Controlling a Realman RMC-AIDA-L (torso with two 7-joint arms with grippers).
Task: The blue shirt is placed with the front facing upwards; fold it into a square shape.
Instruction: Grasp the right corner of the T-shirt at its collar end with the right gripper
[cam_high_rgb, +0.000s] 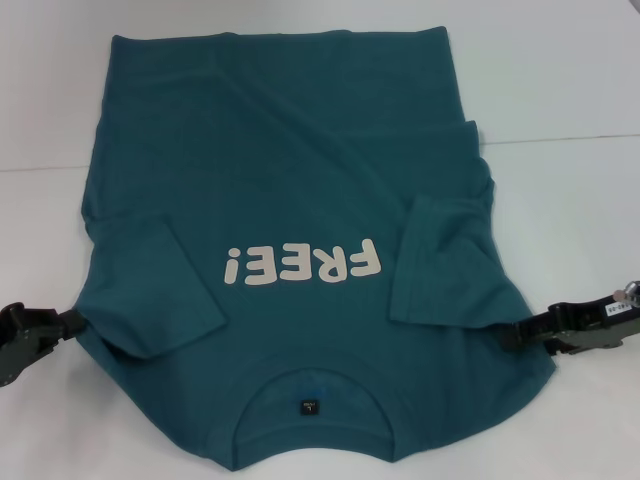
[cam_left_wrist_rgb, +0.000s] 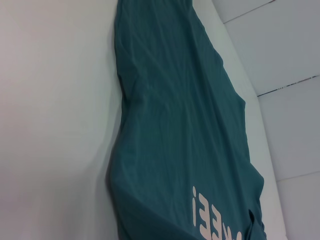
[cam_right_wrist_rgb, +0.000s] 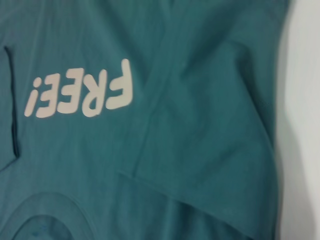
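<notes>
Blue shirt (cam_high_rgb: 300, 200) face-up, sleeves seemingly infolded

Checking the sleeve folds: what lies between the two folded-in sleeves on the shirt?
In the head view, the off-white "FREE!" lettering lies between them, on the teal-blue cotton T-shirt.

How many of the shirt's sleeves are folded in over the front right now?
2. On the blue shirt, the left sleeve lies folded inward beside the "FREE!" lettering, and the right sleeve lies folded inward on the lettering's other side. None seems hidden.
</notes>
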